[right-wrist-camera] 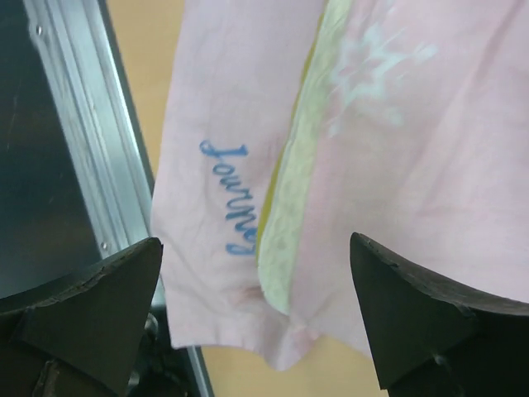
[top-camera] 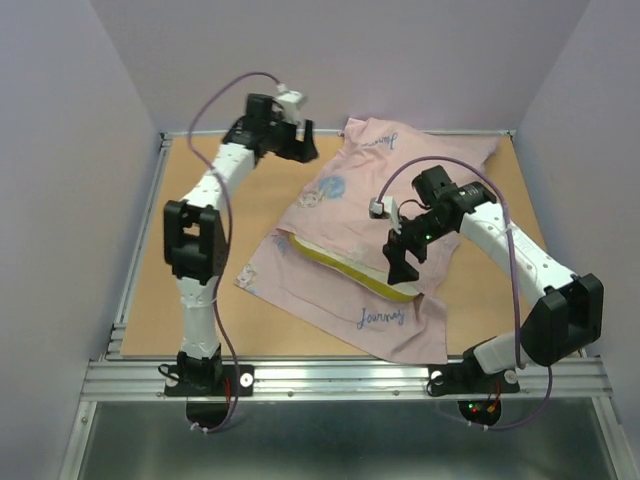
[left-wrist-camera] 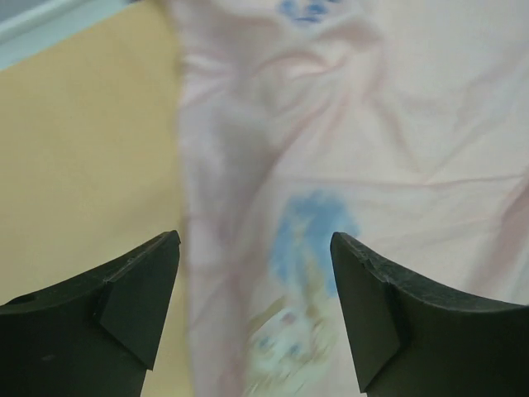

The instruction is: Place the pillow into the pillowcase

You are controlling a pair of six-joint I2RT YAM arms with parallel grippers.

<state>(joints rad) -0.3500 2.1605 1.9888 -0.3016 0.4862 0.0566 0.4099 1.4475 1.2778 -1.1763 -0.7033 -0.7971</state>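
From above, the pink pillowcase (top-camera: 350,200) sprawls diagonally over the right half of the table (top-camera: 260,200), the pillow (top-camera: 350,270) showing only as a yellow strip across its middle; the left gripper (top-camera: 303,140) hangs by the far corner and the right gripper (top-camera: 400,262) over that strip. The left wrist camera shows its fingers (left-wrist-camera: 140,298) apart, gripping nothing, above blurred cloth with bare table on the left. The right wrist view shows its fingers (right-wrist-camera: 397,314) spread wide, empty, over the "Journey" script and the pillow's yellow edge, the aluminium rail (right-wrist-camera: 74,124) close by.
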